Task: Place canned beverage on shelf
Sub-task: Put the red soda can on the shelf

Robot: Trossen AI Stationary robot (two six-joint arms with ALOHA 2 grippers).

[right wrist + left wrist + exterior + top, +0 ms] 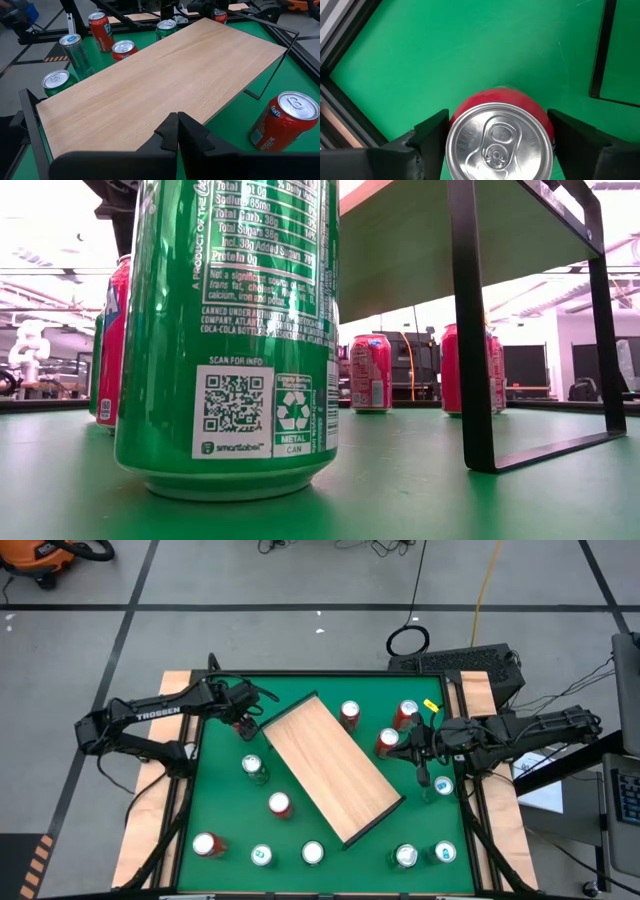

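Observation:
The shelf (pixel 330 768) is a light wood-grain board on thin dark legs, standing aslant mid-table; it also shows in the right wrist view (pixel 160 75) and, from below, in the low view (pixel 480 240). My left gripper (pixel 243 723) is at the shelf's far-left corner, closing on a red can (pixel 500 145) seen from above. My right gripper (pixel 177 132) is shut and empty, to the right of the shelf. A red Fanta can (pixel 285 122) stands on the table beside it. My left gripper pinches the red can between its two fingers (pixel 432 135), which lie on opposite sides of its upper wall (pixel 542 115). The fingers come from above, pointing down. The can is upright, its top up. Whether its base is on the table cannot be told.
Several more cans, red and green, stand around the shelf: near the far right (pixel 350 712), left of it (pixel 255 768) and along the near edge (pixel 313 853). A green can (pixel 235 330) fills the low view. The green table's raised rim (pixel 190 770) borders it.

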